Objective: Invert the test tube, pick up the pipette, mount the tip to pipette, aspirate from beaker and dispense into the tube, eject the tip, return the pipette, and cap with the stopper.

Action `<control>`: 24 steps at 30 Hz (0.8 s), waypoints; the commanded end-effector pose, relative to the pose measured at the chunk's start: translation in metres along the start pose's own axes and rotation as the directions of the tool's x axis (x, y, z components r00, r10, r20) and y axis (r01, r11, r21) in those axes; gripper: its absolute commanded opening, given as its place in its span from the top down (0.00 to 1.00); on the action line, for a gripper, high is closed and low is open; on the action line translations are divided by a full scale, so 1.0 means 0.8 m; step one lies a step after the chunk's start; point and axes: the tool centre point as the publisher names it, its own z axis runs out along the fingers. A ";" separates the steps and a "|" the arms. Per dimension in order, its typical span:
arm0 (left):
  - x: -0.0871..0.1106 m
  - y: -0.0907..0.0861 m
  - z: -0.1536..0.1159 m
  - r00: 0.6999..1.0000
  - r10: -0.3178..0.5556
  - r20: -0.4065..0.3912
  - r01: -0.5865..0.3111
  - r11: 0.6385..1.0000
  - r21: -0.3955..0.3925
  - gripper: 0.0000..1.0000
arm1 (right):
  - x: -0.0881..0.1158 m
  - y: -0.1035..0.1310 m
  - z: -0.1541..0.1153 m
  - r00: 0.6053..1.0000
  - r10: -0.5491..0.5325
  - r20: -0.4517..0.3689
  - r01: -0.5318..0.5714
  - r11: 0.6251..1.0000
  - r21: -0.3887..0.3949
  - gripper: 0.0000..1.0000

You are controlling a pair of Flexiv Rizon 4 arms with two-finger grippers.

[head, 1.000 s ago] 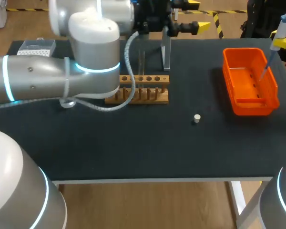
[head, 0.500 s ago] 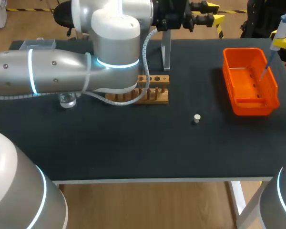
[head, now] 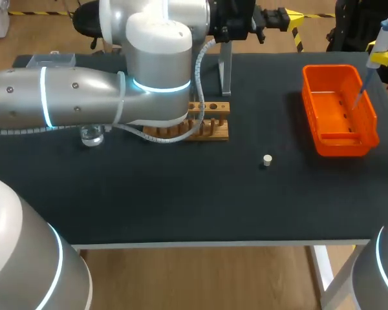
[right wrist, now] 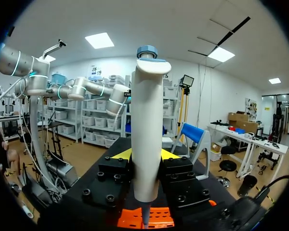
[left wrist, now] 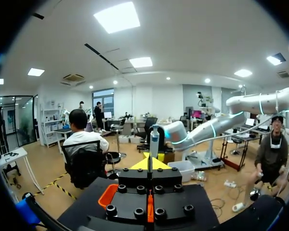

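The right gripper [right wrist: 145, 155] is clamped on the pipette [right wrist: 147, 120], held upright over the orange bin [head: 370, 123]. The left gripper [left wrist: 151, 162] is closed and empty, high beyond the wooden tube rack [head: 216, 130].

A black bench [head: 181, 206] stands on a wood floor [head: 200, 278] marked with yellow-black tape [head: 296, 32]. White walls [left wrist: 144, 98], square ceiling panel lights [left wrist: 117, 17], shelves [right wrist: 77, 126] along one wall.
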 end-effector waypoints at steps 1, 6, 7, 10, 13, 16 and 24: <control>-0.007 -0.003 0.030 1.000 0.000 0.006 0.000 1.000 0.007 1.00 | 0.001 0.002 0.000 1.000 0.000 0.002 0.000 1.000 0.004 1.00; -0.005 -0.005 0.050 1.000 0.009 0.010 -0.010 0.999 0.032 1.00 | 0.001 0.002 0.000 1.000 0.000 0.002 0.000 1.000 0.004 1.00; -0.005 -0.007 0.054 1.000 0.012 0.010 -0.013 0.999 0.038 1.00 | 0.001 0.002 0.000 1.000 0.000 0.002 0.000 1.000 0.004 1.00; -0.002 -0.011 0.068 1.000 0.020 0.014 -0.021 0.999 0.047 1.00 | 0.001 0.002 0.000 1.000 0.000 0.002 0.000 1.000 0.004 1.00; 0.002 -0.016 0.080 0.999 0.029 0.025 -0.030 0.998 0.056 1.00 | 0.001 0.002 0.000 1.000 0.000 0.002 0.000 1.000 0.004 1.00; 0.008 -0.021 0.095 0.999 0.036 0.021 -0.038 0.997 0.070 1.00 | 0.001 0.002 0.000 1.000 0.000 0.002 0.000 1.000 0.004 1.00; 0.022 -0.030 0.132 0.997 0.064 -0.033 -0.061 0.995 0.083 1.00 | 0.001 0.002 0.000 1.000 0.000 0.002 0.000 1.000 0.004 1.00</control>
